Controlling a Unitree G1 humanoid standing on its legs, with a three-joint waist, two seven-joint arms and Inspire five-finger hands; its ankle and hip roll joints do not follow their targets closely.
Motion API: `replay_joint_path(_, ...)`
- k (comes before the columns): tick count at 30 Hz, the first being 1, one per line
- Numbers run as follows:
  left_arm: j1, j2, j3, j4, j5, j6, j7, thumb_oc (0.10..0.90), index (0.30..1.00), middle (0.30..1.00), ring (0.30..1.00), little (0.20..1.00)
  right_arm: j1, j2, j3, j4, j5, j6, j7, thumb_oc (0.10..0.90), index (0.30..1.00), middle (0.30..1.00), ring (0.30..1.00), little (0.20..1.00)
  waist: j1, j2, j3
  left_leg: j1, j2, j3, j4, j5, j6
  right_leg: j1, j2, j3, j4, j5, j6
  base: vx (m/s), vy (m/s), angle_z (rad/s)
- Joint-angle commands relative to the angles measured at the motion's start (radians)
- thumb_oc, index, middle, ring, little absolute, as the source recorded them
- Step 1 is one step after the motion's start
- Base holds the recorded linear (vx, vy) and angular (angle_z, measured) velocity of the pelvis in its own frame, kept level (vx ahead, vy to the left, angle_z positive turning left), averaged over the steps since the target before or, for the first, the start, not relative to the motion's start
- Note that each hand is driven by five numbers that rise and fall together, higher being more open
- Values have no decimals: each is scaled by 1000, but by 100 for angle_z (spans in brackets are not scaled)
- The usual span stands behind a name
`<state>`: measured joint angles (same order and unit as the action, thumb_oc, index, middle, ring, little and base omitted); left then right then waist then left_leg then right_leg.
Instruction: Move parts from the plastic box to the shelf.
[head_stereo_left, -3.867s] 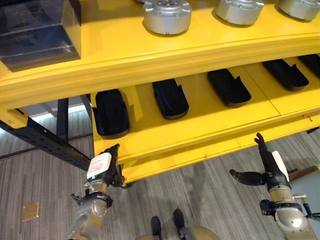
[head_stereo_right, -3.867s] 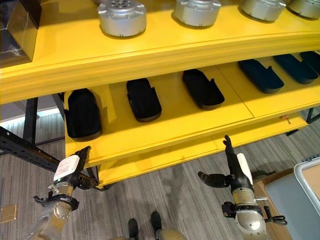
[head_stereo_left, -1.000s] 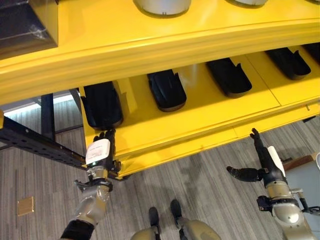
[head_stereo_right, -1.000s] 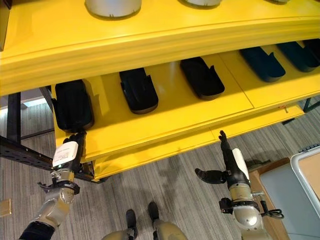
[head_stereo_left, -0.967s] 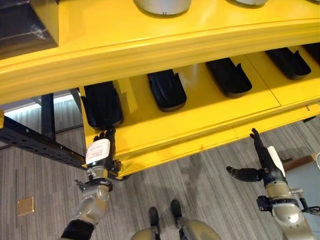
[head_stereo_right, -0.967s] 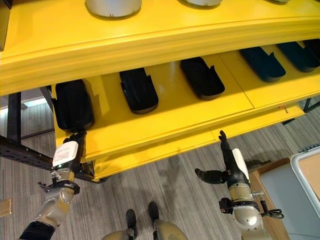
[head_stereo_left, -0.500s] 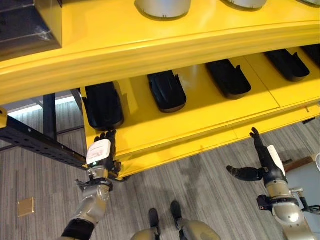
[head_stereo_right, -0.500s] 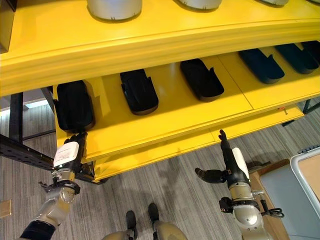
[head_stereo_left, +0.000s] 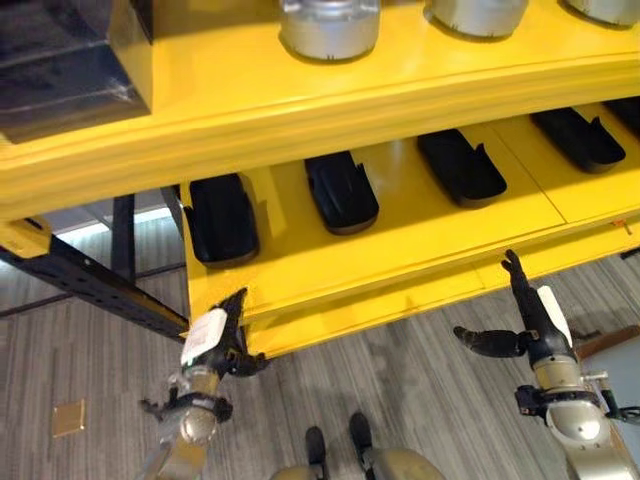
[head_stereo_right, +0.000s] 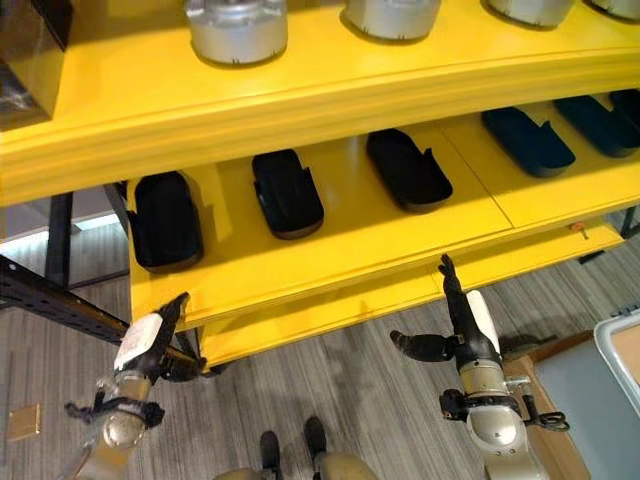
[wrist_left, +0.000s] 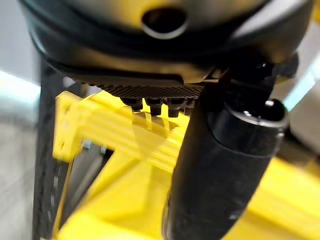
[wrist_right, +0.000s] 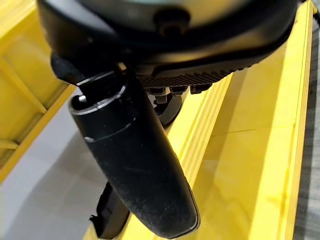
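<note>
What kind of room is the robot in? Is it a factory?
Probably a factory or workshop storeroom. A big yellow shelf holds rows of black parts, round metal parts sit on the level above, and the floor is grey.

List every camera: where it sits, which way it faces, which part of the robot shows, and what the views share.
Left eye view: on the head, looking down at the yellow shelf and its black parts; left hand and right hand show low.
Right eye view: beside it, facing the same way; shares the whole scene, shifted sideways.
Left wrist view: on the left wrist, looking along the open hand at the shelf's frame.
Right wrist view: on the right wrist, looking past the thumb at the shelf and a black part.
</note>
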<state>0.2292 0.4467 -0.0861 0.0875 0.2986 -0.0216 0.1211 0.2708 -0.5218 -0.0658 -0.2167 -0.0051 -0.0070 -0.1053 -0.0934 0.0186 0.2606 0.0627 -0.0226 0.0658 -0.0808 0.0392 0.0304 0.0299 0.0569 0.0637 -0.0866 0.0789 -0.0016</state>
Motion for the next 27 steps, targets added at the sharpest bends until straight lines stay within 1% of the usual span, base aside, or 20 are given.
replay_joint_path(1,82,-29,-12,118,-431,-9,-156,900,1000,1000,1000,1000,-58,-13,-46,5,56,-77,24,900,1000,1000,1000,1000,11,-48,-96,-7,-5,-73,17,-37,-12,-11,-74,-75,68,-80,57,0,0,0)
replay_joint_path(2,83,-28,-11,118,-434,-9,-157,900,1000,1000,1000,1000,-60,-14,-45,8,56,-78,23,900,1000,1000,1000,1000,9,-48,-96,-6,-5,-75,16,-37,-12,-10,-74,-77,68,-80,57,-83,-18,6)
replay_joint_path(3,90,-46,-4,108,-547,-10,-163,900,1000,1000,1000,1000,-62,-8,-39,22,59,-79,29,900,1000,1000,1000,1000,15,-46,-99,-14,-6,-80,18,-23,-13,-14,-74,-83,69,-71,56,-80,-22,30)
replay_joint_path(4,104,-68,-2,91,-643,-7,-164,900,1000,1000,1000,1000,-60,1,-26,37,58,-86,37,900,1000,1000,1000,1000,18,-42,-107,-9,-6,-96,8,-22,-13,-5,-72,-95,64,-79,57,-110,-24,30)
replay_joint_path(5,109,-81,-3,84,-692,-5,-168,900,1000,1000,1000,1000,-55,3,-21,45,54,-88,38,900,1000,1000,1000,1000,19,-40,-111,-12,-5,-103,7,-18,-14,-5,-72,-100,64,-79,58,-42,-13,31)
replay_joint_path(6,110,-81,-3,84,-693,-4,-168,900,1000,1000,1000,1000,-55,3,-20,46,54,-89,38,900,1000,1000,1000,1000,18,-40,-112,-13,-5,-104,7,-17,-14,-5,-72,-101,64,-79,58,-58,-6,17)
replay_joint_path(8,116,-107,-1,68,-792,-3,-174,900,1000,1000,1000,1000,-43,11,-13,51,56,-92,43,900,1000,1000,1000,1000,18,-37,-121,-18,-8,-117,6,-9,-15,-6,-72,-114,64,-80,58,-72,-13,23)
replay_joint_path(10,118,-127,2,46,-856,-10,-175,900,1000,1000,1000,1000,-24,31,-8,68,119,-96,57,900,1000,1000,1000,1000,19,-36,-132,-21,-8,-125,5,-3,-16,-5,-72,-122,62,-79,58,-76,-16,13)
replay_joint_path(12,122,-144,6,31,-899,-14,-176,900,1000,1000,1000,1000,-6,44,-1,76,151,-97,73,900,1000,1000,1000,1000,20,-36,-142,-22,-8,-129,5,-1,-16,-4,-69,-122,60,-80,57,-58,-14,13)
replay_joint_path(19,139,-172,17,13,-932,-28,-177,900,1000,1000,1000,1000,21,70,-6,73,180,-100,96,900,1000,1000,1000,1000,18,-33,-174,-17,-4,-125,3,2,-17,-3,-64,-113,55,-76,60,-12,-3,3)
replay_joint_path(27,142,-178,27,25,-895,-36,-172,900,1000,1000,1000,1000,34,88,-14,67,195,-100,104,900,1000,1000,1000,1000,15,-31,-193,-8,-2,-122,2,1,-16,3,-61,-103,58,-78,60,0,-1,0)
